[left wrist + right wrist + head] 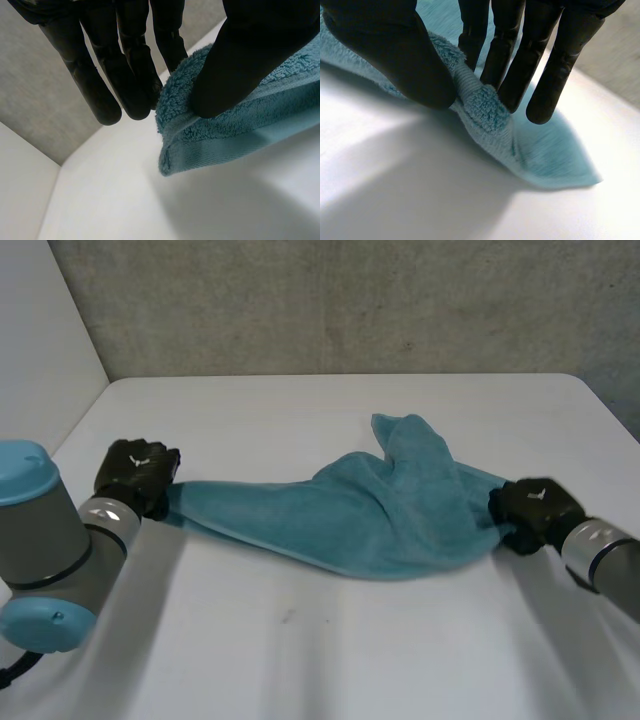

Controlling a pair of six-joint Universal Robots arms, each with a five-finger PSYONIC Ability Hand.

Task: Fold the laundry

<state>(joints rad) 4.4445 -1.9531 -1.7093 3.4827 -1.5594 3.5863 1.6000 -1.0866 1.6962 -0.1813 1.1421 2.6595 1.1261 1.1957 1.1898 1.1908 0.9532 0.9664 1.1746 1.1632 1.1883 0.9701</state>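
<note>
**Teal terry towel (370, 520) held at both ends on the white tabletop (300, 650).** The towel is stretched lengthwise between the two arms. Its middle sags onto the surface in a loose bunch, with a flap turned up on the far side.

The towel appears soft, light and limp. It holds no shape of its own, so it should drape from wherever it is held. The looped pile should give good friction, with little risk of slipping. The hemmed band along the edge looks like the firmest part, and the end corners are the sensible places to take hold for a fold.

**Left robot hand (135, 475):** closed in a pinch on the towel's left end. In the left wrist view the thumb (250, 55) presses a corner of the towel (235, 135) against the fingers (135, 85) behind it. The hem appears to hang clear of the tabletop.

**Right robot hand (530, 512):** likewise narrowed to a pinch, at the towel's right end. In the right wrist view the thumb (395, 55) and fingers (545, 65) clamp a gathered ridge of the towel (487, 110) at its edge. The corner tip lies flat on the tabletop beyond the fingertips.
</note>
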